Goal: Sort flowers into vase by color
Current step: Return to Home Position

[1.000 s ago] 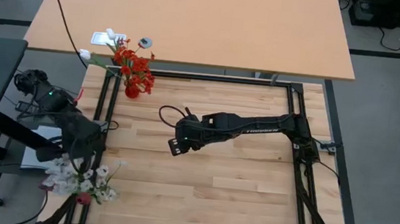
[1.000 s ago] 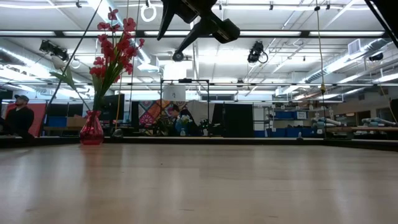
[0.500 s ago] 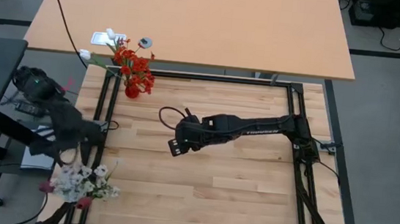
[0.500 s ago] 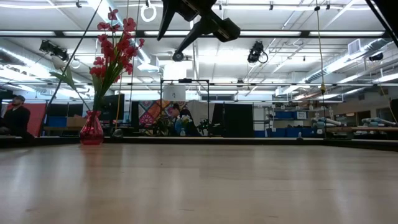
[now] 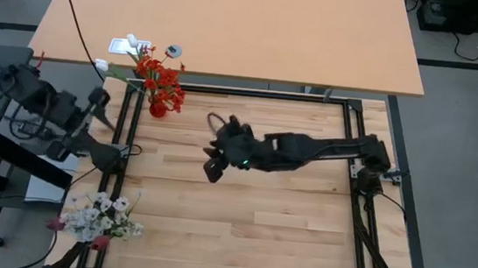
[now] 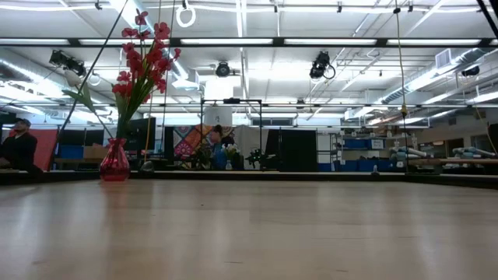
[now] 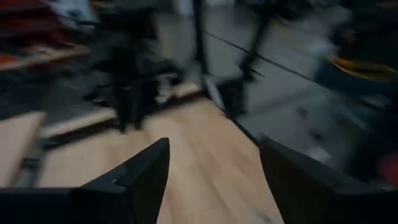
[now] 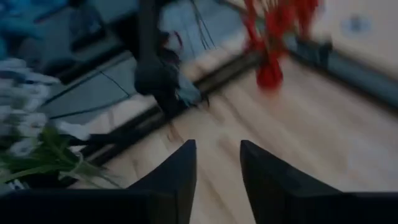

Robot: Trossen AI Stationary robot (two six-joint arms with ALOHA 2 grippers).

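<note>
A red vase point(image 5: 157, 107) stands at the table's far left with red flowers point(image 5: 163, 81) in it; the low view shows the vase point(image 6: 114, 162) and its blossoms point(image 6: 144, 62). A bunch of white flowers point(image 5: 103, 218) with maroon buds point(image 5: 55, 223) lies at the near left corner. My left gripper point(image 7: 211, 180) is open and holds nothing; it is raised beside the table's left edge point(image 5: 94, 107). My right gripper point(image 8: 217, 168) is open with nothing between its fingers, high over the table's middle point(image 5: 212, 165), facing the vase point(image 8: 270, 71) and the white bunch point(image 8: 25, 137).
A black metal frame point(image 5: 343, 144) runs around the wooden table top. A larger light brown table point(image 5: 232, 28) stands beyond the far edge, with small white items point(image 5: 129, 46) on it. A person point(image 6: 17, 148) sits in the room behind.
My left gripper has risen from above the white bunch and drawn back toward the far left, tipping from pointing down to nearly level. The bunch stays lying at the near left corner. My right gripper has risen out of the low view's top and rolled.
</note>
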